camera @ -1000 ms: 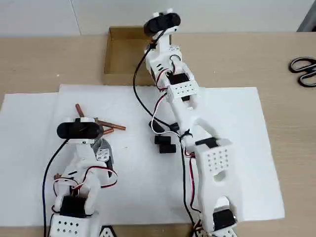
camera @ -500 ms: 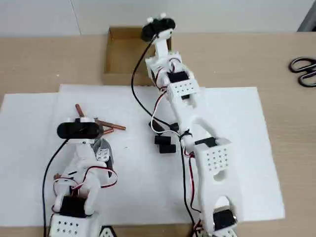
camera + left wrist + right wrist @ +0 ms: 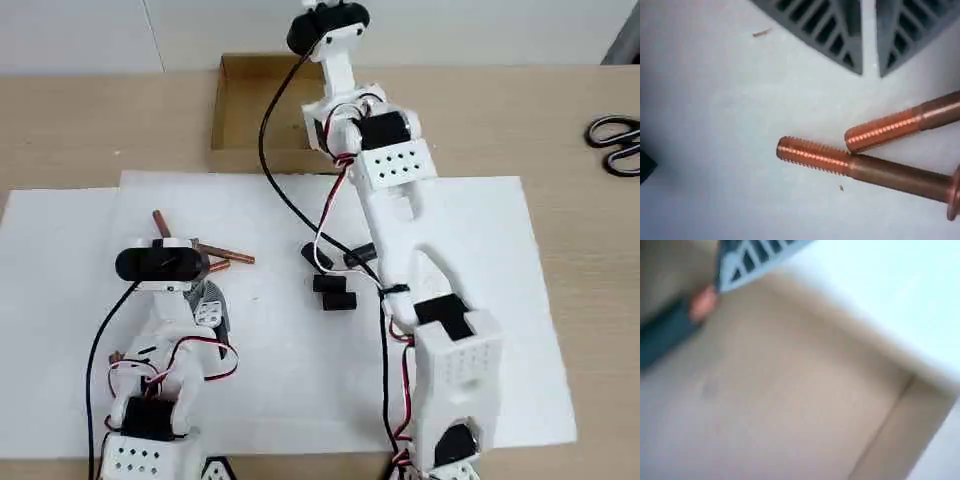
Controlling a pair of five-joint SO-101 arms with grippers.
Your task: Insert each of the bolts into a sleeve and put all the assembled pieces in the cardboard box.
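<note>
My right arm point(image 3: 385, 160) stretches out over the cardboard box point(image 3: 240, 100). In the right wrist view my right gripper point(image 3: 710, 297) hangs above the box floor point(image 3: 790, 405), open, and on the floor lies an assembled piece: a copper bolt head point(image 3: 704, 302) in a dark sleeve point(image 3: 665, 335). Several copper bolts point(image 3: 225, 253) lie on the white paper beside my left arm. My left gripper point(image 3: 867, 70) is shut and holds nothing, just short of two bolts' threaded ends point(image 3: 812, 156). Four black sleeves point(image 3: 332, 285) lie in the middle of the paper.
A white paper sheet point(image 3: 80, 300) covers the wooden table under both arms. Scissors point(image 3: 615, 140) lie at the far right edge. The right arm's black cable point(image 3: 285, 200) trails across the paper near the sleeves.
The right arm has stretched farther out, and its wrist has moved toward the box's far side. The left arm, the bolts and the sleeves have not moved.
</note>
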